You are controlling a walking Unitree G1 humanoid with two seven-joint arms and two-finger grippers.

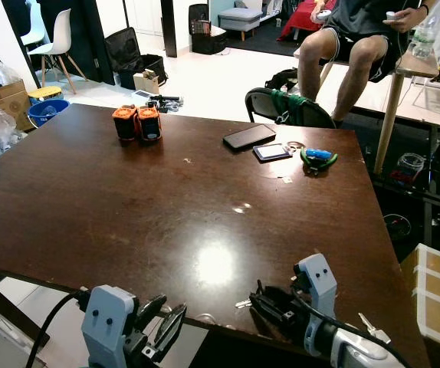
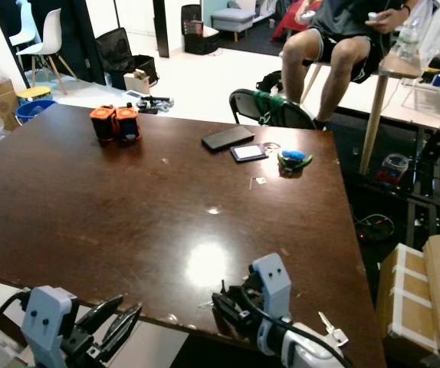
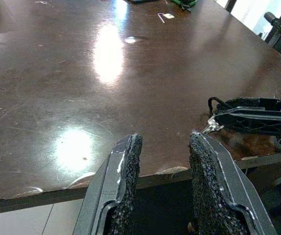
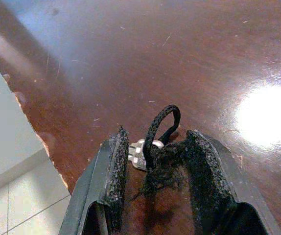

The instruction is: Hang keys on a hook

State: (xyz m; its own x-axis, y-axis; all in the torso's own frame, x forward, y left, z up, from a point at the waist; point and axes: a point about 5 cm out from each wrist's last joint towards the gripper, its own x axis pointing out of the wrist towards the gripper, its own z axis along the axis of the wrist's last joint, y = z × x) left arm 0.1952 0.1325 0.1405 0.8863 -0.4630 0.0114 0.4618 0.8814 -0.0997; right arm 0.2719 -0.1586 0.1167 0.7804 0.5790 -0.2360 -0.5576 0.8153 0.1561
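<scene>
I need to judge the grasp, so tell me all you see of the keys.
The keys are silver metal on a black cord whose loop stands up from the bunch. They lie on the dark wooden table at its near edge, between the fingers of the right gripper. The frayed black cord touches one finger; whether the fingers press the metal cannot be told. A key tip pokes out beside the gripper.

The two head views looked forward and down across the brown table [image 1: 128, 207] from its near edge, sharing almost the same scene. The left wrist view faced out across the table from its near edge, close above it. The right wrist view pointed steeply down at the tabletop, very near.
</scene>
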